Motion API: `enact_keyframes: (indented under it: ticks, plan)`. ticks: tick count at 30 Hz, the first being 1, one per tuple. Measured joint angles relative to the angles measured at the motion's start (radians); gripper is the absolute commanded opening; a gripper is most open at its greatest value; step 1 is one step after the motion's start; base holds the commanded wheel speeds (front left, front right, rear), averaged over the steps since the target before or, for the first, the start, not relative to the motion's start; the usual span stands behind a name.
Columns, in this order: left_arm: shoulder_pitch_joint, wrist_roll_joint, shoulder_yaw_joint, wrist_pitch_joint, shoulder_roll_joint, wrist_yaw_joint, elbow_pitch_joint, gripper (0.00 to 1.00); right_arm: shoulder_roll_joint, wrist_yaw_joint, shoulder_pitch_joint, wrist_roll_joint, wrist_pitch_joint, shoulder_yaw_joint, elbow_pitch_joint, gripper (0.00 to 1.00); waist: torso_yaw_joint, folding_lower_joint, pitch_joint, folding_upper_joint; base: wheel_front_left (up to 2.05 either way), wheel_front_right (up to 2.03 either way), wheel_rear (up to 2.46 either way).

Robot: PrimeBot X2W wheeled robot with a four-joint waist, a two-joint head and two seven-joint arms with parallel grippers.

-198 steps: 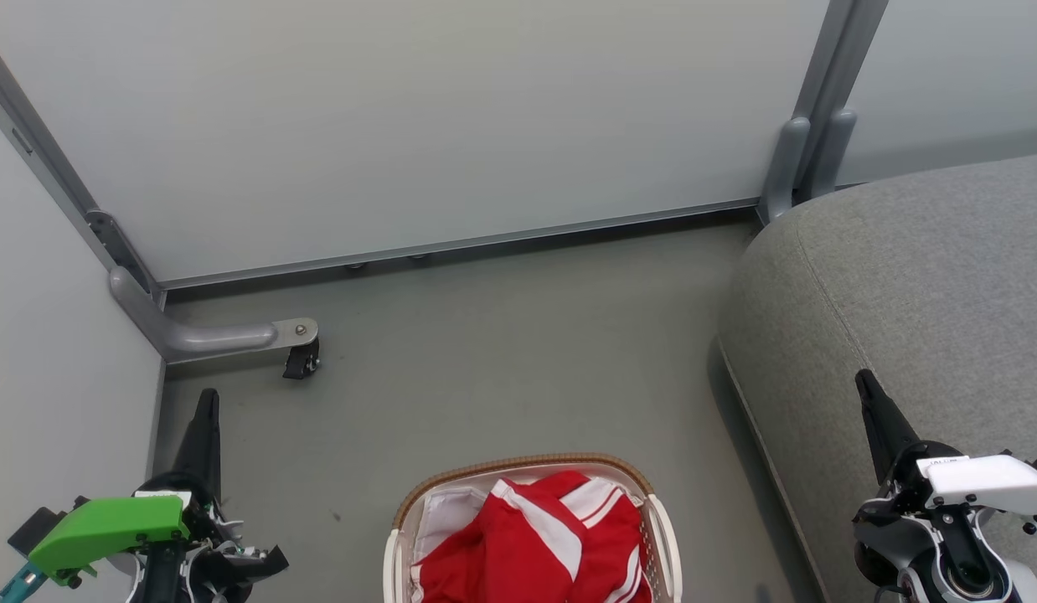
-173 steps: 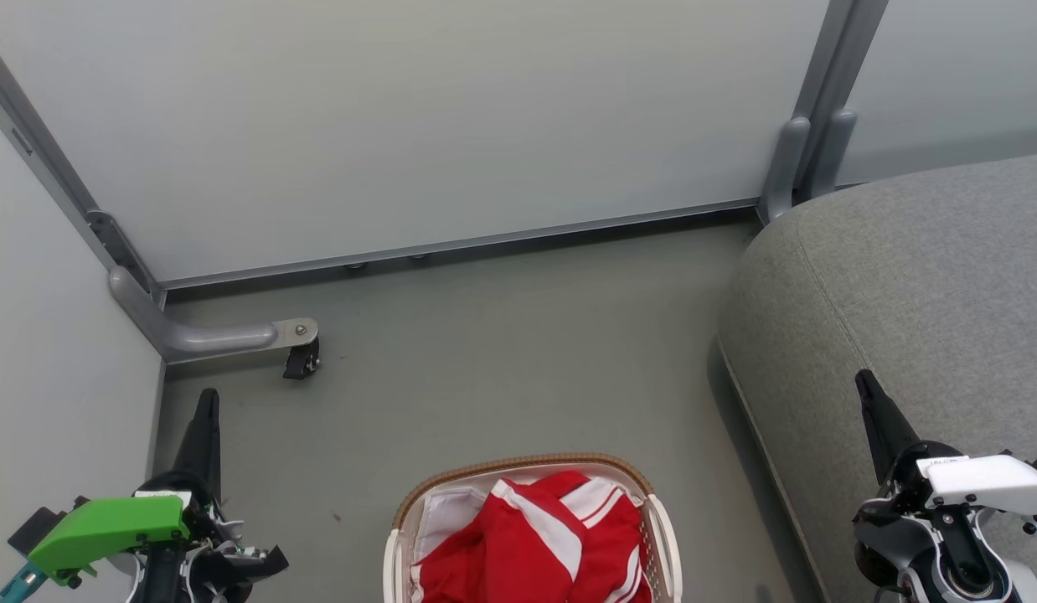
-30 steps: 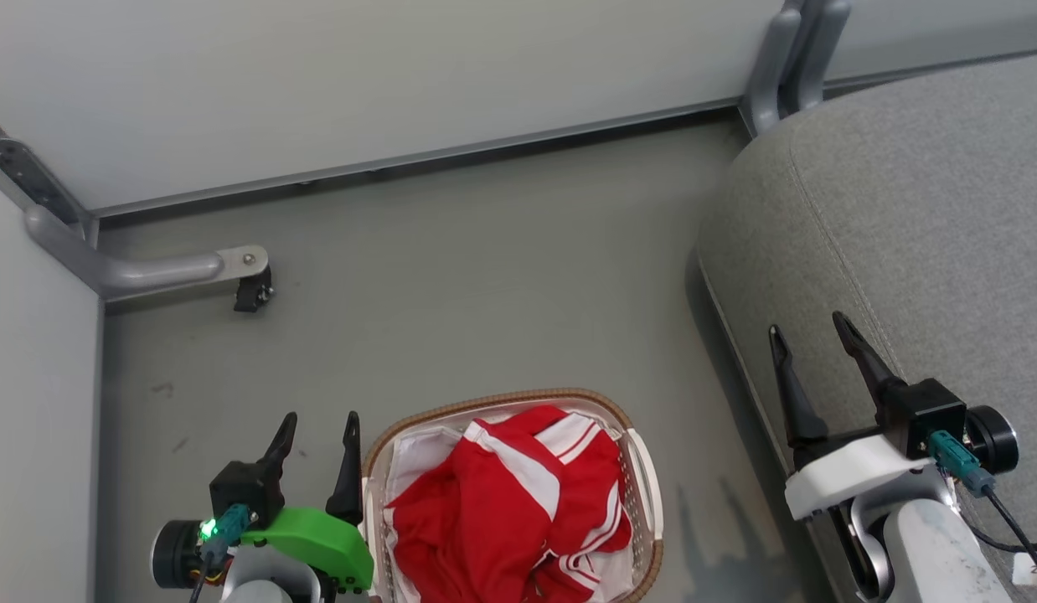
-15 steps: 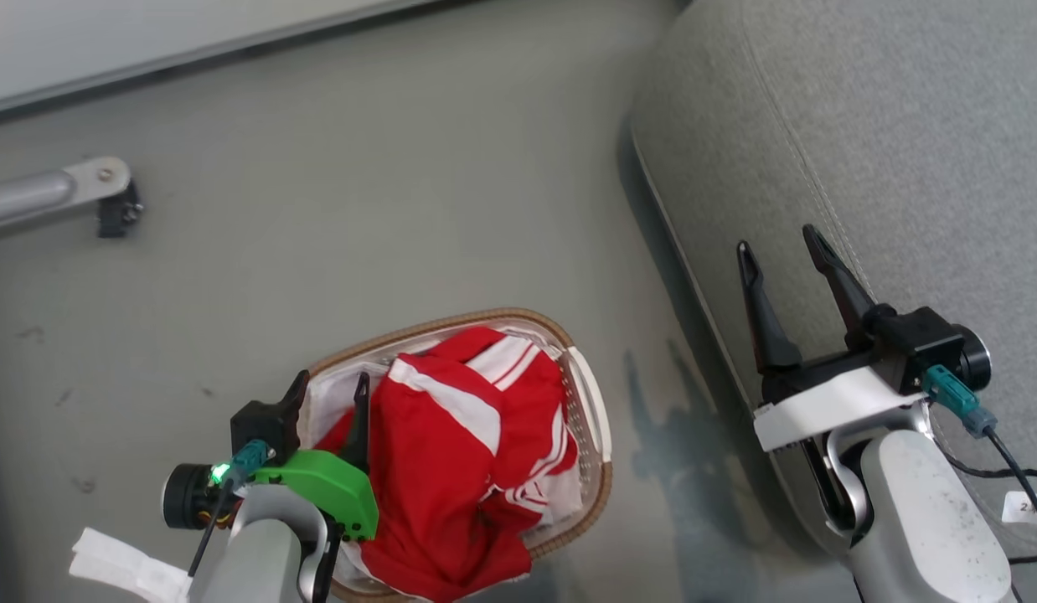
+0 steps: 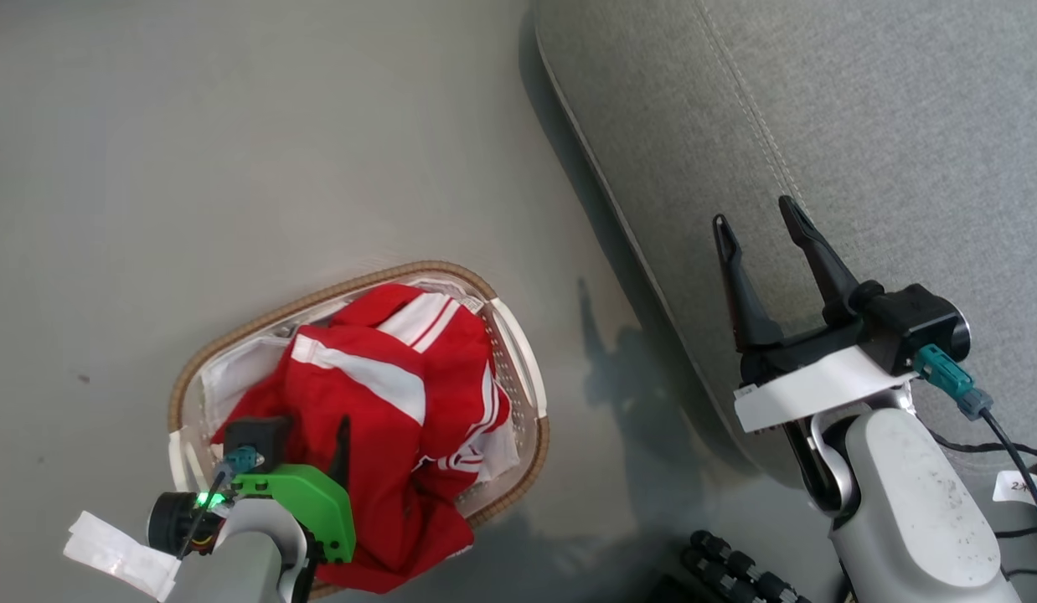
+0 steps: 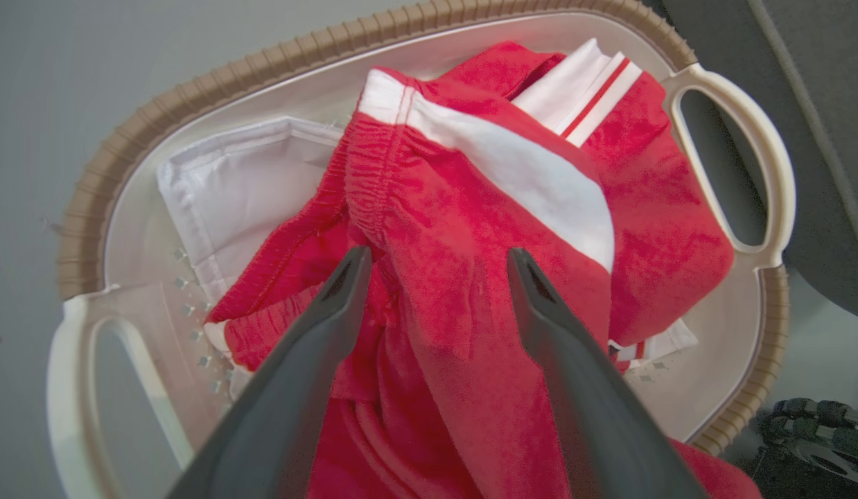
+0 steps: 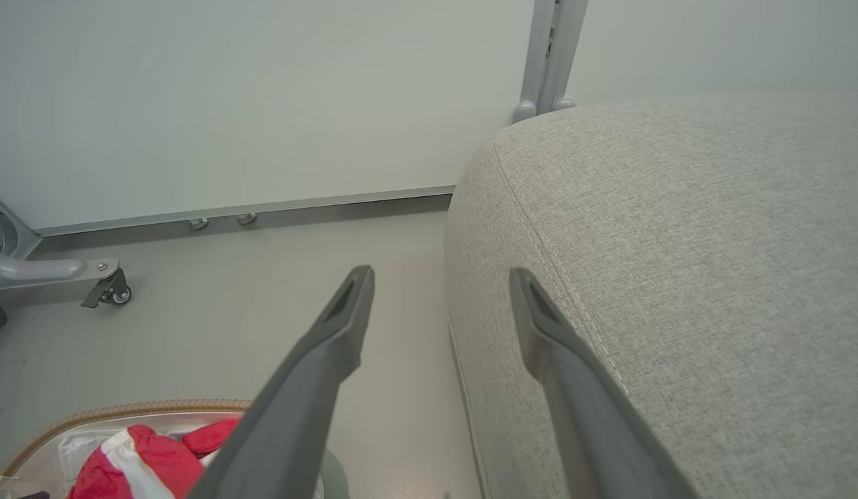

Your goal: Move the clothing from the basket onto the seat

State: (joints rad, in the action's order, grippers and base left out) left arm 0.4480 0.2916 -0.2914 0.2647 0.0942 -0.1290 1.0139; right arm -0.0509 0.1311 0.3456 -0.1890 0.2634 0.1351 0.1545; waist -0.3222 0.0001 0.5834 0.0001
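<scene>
Right under my left wrist, the left fingers (image 6: 311, 346) stand spread wide and empty, tips poised over the clothing (image 6: 470, 208) heaped in the basket (image 6: 263, 66). Whether they touch the cloth I cannot tell.

The step in hand, as I judge it, is the first grab. To do it well I would come down on the raised fold between the tips, by the gathered elastic band, push in deep enough to catch a thick bunch, and close fully before lifting. I would keep off the white liner (image 6: 242, 180) at the side, since a shallow pinch there could drag it along. I would lift straight up so a trailing hem does not tip the light basket.

The red cloth looks soft and fleecy, crumpled, with broad white stripes and ribbed white trim. The basket is an oval of glossy white plastic, perforated, with loop handles and a brown woven rim, set on the smooth grey floor (image 5: 234, 126).

Further off, my right fingers (image 5: 740, 289) are parted too and hold nothing, over the edge of the seat (image 5: 862, 126), a coarse-woven grey cushion with a rounded corner and a stitched seam. Beyond it stands a plain pale wall (image 7: 263, 104).
</scene>
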Motion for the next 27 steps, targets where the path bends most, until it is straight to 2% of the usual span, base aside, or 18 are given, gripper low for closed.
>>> enact_keyframes:
  ticks: [9,15,17,23,27]
  plan:
    - [0.087,0.077,-0.063,0.000,0.021,0.000,0.136,1.00,0.001,0.000,0.042,-0.015,0.000,0.034,-0.029,1.00,-0.043,0.0000,0.094,0.0000,0.00,0.00,0.00]
    - [0.115,0.123,-0.104,0.000,0.018,0.000,0.146,1.00,0.000,0.000,0.053,-0.022,0.000,0.044,-0.031,1.00,-0.054,0.0000,0.130,0.0000,0.00,0.00,0.00]
    - [0.121,0.130,-0.124,0.000,0.021,0.000,0.149,0.00,0.001,0.000,0.054,-0.021,0.000,0.048,-0.031,1.00,-0.053,0.0000,0.136,0.0000,0.00,0.00,0.00]
    - [0.120,0.156,-0.160,0.000,0.049,0.000,0.098,0.00,0.001,0.000,0.055,-0.022,0.000,0.037,-0.015,1.00,-0.045,0.0000,0.116,0.0000,0.00,0.00,0.00]
    - [0.092,0.181,-0.133,0.000,0.050,0.000,0.023,0.00,0.001,0.000,0.053,-0.021,0.000,0.028,0.004,1.00,-0.036,0.0000,0.078,0.0000,0.00,0.00,0.00]
